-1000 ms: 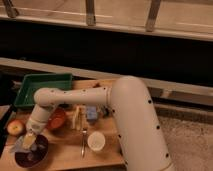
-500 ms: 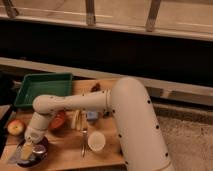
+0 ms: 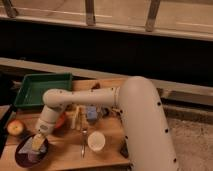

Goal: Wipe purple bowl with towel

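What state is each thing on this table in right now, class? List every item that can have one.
claw: shut, down over the purple bowl
purple bowl: upright, at the table's front left corner
towel: in the bowl, under the claw
green tray: upright, nothing visible inside
white cup: upright, open top
apple: whole, resting beside the bowl

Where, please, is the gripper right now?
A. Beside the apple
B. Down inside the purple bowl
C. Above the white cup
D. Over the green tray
B: the gripper, shut on the towel, sits down in the purple bowl at the table's front left corner.
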Tool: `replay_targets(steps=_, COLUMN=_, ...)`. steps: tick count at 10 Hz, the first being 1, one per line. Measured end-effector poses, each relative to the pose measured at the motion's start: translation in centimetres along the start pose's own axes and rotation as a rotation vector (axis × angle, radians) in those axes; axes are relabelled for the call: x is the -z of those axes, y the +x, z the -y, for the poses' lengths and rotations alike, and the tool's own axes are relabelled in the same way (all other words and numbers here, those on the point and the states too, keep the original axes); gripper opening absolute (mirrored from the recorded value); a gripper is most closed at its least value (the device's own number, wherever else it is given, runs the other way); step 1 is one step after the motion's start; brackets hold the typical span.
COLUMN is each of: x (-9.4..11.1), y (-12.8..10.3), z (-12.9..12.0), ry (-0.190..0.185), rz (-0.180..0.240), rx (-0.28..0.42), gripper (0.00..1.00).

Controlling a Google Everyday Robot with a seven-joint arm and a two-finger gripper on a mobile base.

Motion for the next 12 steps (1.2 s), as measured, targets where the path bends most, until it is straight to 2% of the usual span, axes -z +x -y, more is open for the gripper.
replay_targets(steps=3, x=0.3, y=-2.9, z=1.0, ry=0.029, rz=-0.008, rx=0.041, gripper=0.00)
replay_targets(steps=6, x=-1.8, y=-4.3, z=-0.7, ry=-0.009, rz=-0.024, rx=0.089, gripper=0.00)
replay_targets(steps=8, x=-4.0, y=-3.8, z=-2.9, ry=-0.063, rz=-0.029, rx=0.086, gripper=0.00)
replay_targets(steps=9, x=-4.4, y=-3.2, z=-3.4, ry=-0.075, rz=-0.031, rx=0.076, gripper=0.00)
replay_targets(steps=12, x=-3.9, y=-0.9, z=-3.6, ry=-0.069, rz=-0.043, rx=0.019, gripper=0.00)
